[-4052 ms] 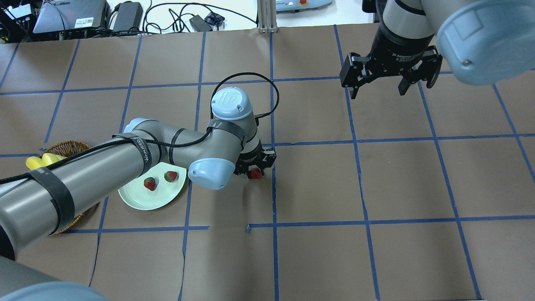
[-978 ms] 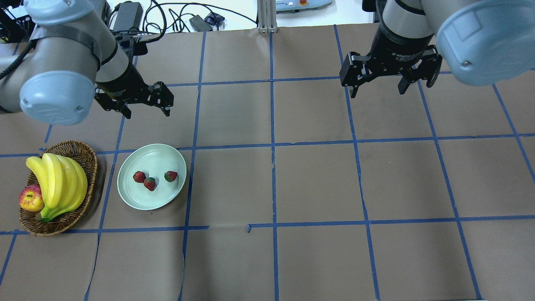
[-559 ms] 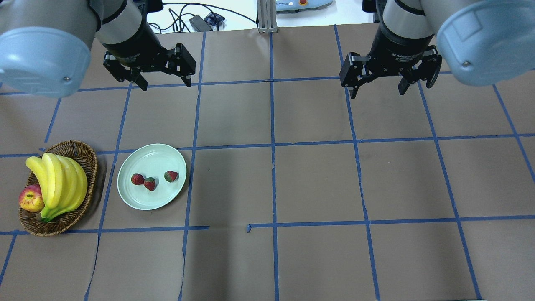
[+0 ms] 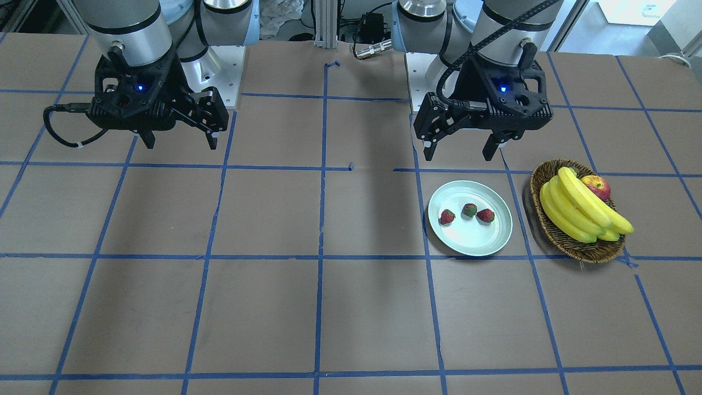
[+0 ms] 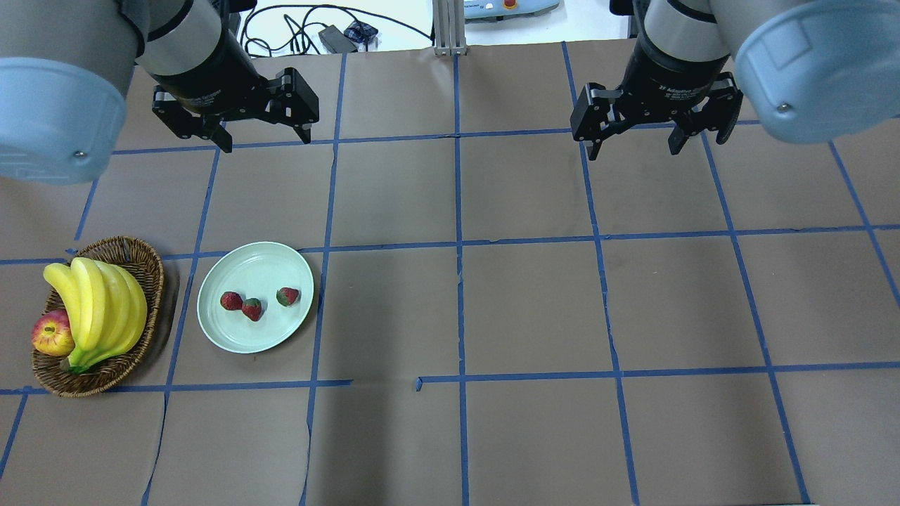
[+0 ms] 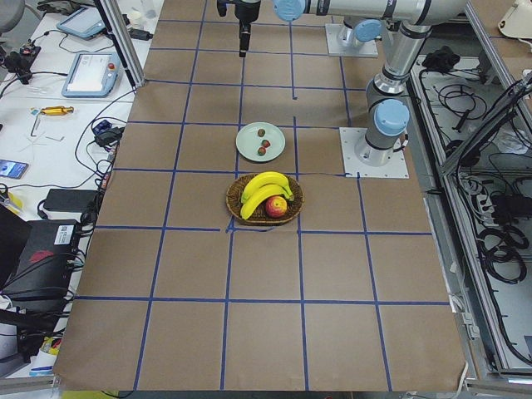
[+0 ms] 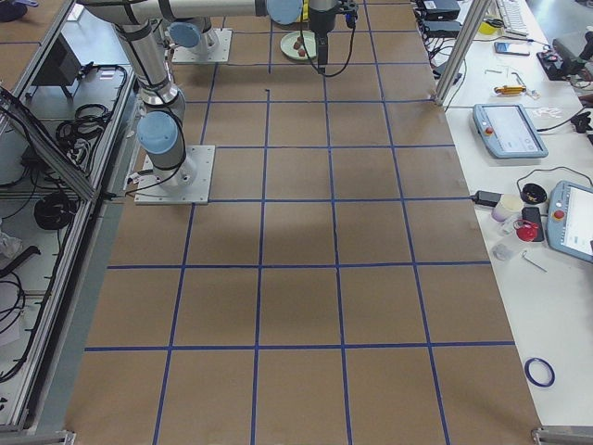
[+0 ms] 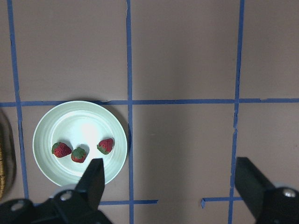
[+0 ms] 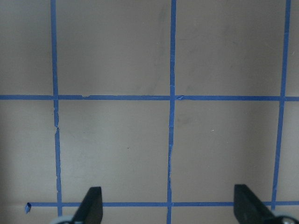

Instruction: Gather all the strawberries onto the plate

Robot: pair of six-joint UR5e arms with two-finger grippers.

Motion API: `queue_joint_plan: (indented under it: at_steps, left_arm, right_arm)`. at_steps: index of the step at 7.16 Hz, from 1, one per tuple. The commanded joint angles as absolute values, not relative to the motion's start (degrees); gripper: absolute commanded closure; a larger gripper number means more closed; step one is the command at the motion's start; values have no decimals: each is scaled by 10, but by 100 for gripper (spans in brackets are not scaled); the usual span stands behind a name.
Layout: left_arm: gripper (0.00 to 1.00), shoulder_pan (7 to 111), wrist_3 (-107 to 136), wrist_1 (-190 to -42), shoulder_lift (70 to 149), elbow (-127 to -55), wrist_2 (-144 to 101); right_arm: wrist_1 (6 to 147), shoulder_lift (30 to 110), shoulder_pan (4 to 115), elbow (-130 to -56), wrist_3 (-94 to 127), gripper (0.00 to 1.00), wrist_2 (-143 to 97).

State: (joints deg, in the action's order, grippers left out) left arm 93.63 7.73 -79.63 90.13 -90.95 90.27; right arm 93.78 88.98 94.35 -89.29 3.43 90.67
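Now all three strawberries (image 5: 252, 308) lie inside the plate (image 5: 260, 263), in a loose row across its middle. Two sit just beside each other on the side toward the basket (image 5: 151, 270), and the third lies a little apart on the plate's opposite side. None touches the rim. The left gripper (image 5: 266, 140) hangs in the air high above the table, with its jaws spread wide and nothing between them. In its wrist view the plate and berries show below, next to one dark finger (image 8: 96, 179). The right gripper (image 5: 635, 151) hangs well apart from the plate, off to the robot's right, likewise with jaws apart and holding nothing, above the brown table (image 5: 534, 295) with its blue tape lines. The basket stands near the plate on the robot's left, not touching it, and holds bananas (image 5: 98, 302) and an apple (image 5: 50, 334).
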Motion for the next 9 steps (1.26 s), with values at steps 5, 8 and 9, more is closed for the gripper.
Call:
queue_joint_plan:
  at_steps: [5, 8, 9]
  left_arm:
    - [0, 935, 64, -901, 918, -865, 915]
    - [0, 935, 67, -894, 918, -870, 915]
    - [0, 935, 67, -894, 915, -871, 915]
  right_arm:
    - [945, 890, 944, -885, 35, 0, 896]
    - [944, 891, 944, -885, 32, 0, 897]
    - [947, 890, 944, -885, 35, 0, 896]
